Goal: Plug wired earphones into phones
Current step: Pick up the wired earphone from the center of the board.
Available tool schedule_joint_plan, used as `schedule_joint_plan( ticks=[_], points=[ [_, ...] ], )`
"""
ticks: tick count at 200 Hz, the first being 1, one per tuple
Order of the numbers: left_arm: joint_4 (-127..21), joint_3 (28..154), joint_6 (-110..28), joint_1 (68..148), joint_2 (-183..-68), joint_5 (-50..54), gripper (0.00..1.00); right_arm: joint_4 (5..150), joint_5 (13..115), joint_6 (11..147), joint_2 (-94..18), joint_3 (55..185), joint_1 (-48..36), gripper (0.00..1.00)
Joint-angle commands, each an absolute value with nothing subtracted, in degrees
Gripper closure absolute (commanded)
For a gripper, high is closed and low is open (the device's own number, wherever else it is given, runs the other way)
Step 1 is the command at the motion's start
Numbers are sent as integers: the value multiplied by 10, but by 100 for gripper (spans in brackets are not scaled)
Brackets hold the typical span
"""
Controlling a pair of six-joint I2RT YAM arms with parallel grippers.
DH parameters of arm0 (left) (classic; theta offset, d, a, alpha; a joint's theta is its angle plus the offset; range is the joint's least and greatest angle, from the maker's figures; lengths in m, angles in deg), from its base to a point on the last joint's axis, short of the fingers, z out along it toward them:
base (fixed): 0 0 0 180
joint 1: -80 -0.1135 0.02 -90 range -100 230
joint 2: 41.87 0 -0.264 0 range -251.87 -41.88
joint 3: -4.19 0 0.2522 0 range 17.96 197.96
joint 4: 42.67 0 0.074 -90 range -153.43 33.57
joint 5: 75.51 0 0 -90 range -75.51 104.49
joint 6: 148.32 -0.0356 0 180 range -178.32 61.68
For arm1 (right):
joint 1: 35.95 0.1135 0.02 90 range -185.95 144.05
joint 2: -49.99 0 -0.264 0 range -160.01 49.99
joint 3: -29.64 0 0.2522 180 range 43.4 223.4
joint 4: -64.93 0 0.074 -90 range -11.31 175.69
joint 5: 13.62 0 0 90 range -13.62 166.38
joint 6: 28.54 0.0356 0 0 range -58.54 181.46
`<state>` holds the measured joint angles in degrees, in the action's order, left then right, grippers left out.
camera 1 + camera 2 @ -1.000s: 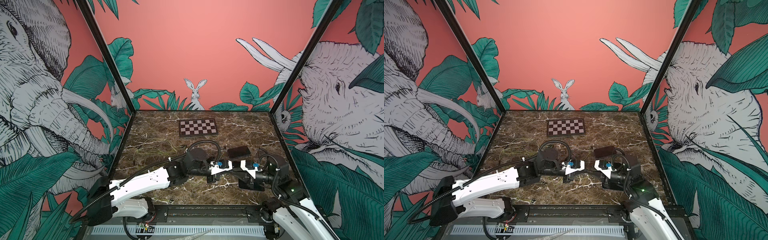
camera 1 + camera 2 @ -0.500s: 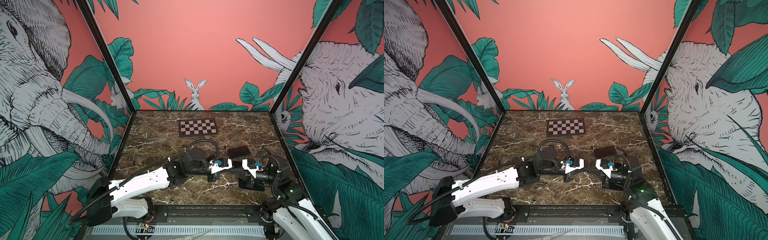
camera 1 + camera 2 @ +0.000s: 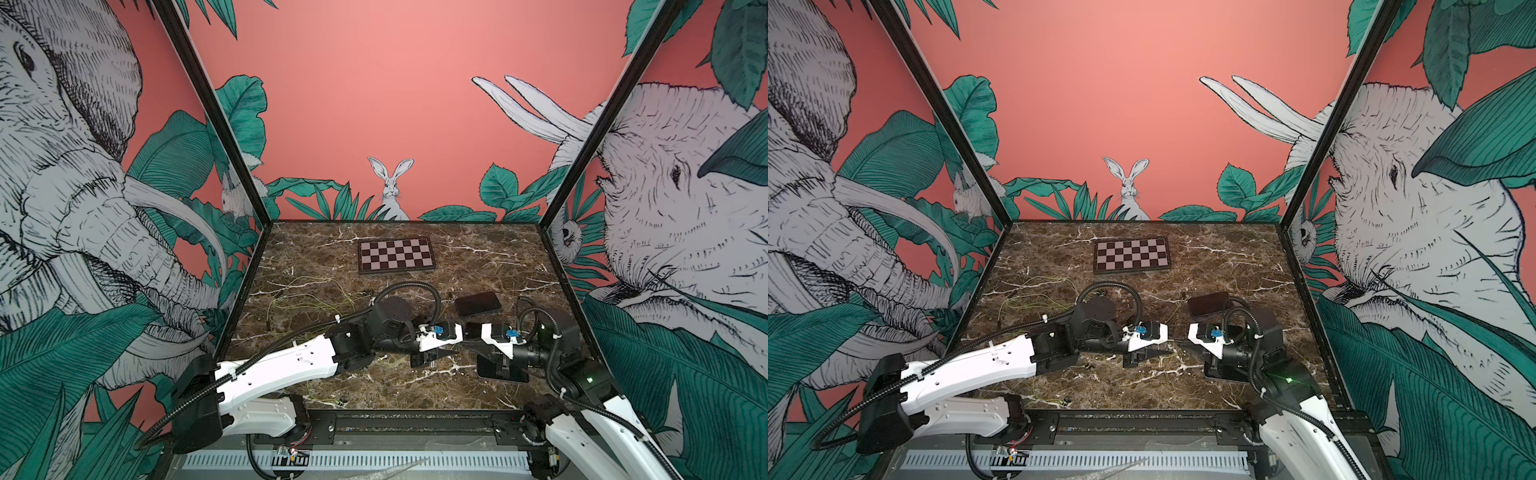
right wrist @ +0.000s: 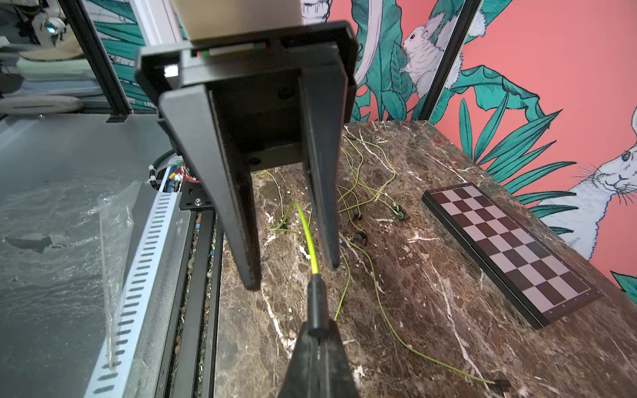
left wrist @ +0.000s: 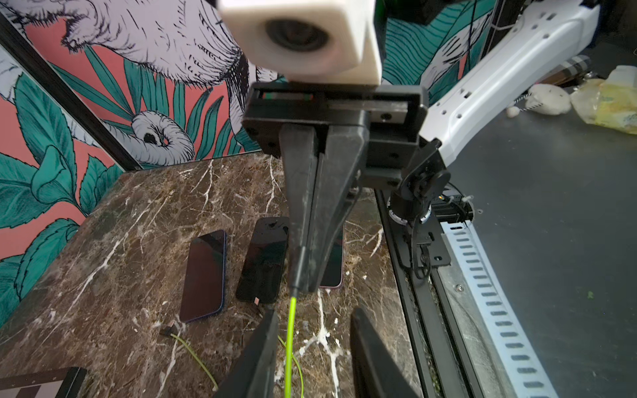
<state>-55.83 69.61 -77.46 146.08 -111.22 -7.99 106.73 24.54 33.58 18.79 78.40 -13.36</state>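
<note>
Currently: earphone plug [image 4: 315, 303] clamped in right gripper [image 4: 317, 332]; left gripper [image 4: 292, 274] jaws apart, yellow-green cord [image 4: 306, 234] passed between them; three phones [image 5: 203, 275] laid beneath right gripper.

Middle front is jammed: left gripper [image 4: 293, 274] and right gripper [image 5: 303, 287] sit nose to nose. A yellow-green cord [image 4: 306, 234] is strung through the left's parted jaws to the plug [image 4: 315, 303] pinched tight in the right. The phones [image 5: 263, 262] line the marble under the right arm, the cord tangle [image 3: 307, 297] litters far left, and the checkerboard [image 3: 396, 255] blocks far centre. Open lanes: bare table [image 3: 490, 253] at the far right corner, and a narrow strip between board and arms
</note>
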Motion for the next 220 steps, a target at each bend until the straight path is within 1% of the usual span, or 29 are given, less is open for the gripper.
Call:
schedule_joint_plan(
  ticks=[1, 37, 55, 101, 126, 189, 220],
  points=[
    [-586, 718, -793, 1463, -1108, -90, 63, 1121, 252, 272, 170, 808, -132, 100],
    [-564, 728, -775, 1462, -1123, -92, 62, 1119, 243, 265, 162, 808, -131, 100],
    [-545, 729, -769, 1463, -1131, -94, 66, 1116, 241, 265, 163, 806, -131, 100],
    [-553, 746, -759, 1462, -1160, -108, 66, 1104, 234, 277, 169, 802, -131, 100],
    [-535, 746, -752, 1462, -1161, -113, 67, 1104, 236, 275, 168, 801, -131, 100],
    [-511, 747, -730, 1462, -1175, -122, 76, 1108, 238, 269, 162, 806, -131, 100],
    [-513, 747, -729, 1462, -1179, -117, 83, 1110, 234, 268, 160, 809, -131, 100]
  ],
)
